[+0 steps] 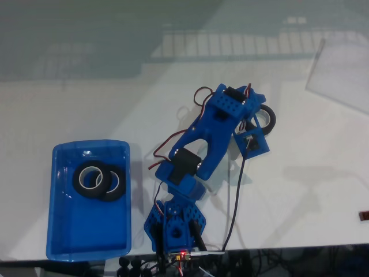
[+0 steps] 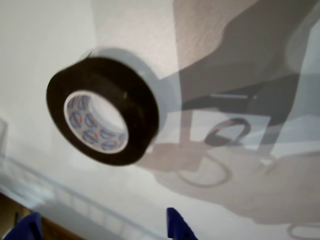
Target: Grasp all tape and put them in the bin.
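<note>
In bin (image 1: 63,231): two tape rolls (image 1: 99,182) overlapping. Third roll (image 2: 102,110) on table, fingers (image 2: 100,227) apart.

In the fixed view the bin (image 1: 63,231) sits at the lower left of the frame, with two tape rolls inside its upper half: one roll (image 1: 87,178) to the left, the other (image 1: 115,186) touching it on the right and partly under it. The arm (image 1: 202,150) stretches from the bottom centre up toward the right of centre. A third roll (image 1: 270,118) lies on the table (image 1: 69,104) at the arm's upper right end, partly hidden by it. In the wrist view this roll (image 2: 127,102) fills the left centre, with the gripper's fingertips (image 2: 176,227) along the bottom edge.
</note>
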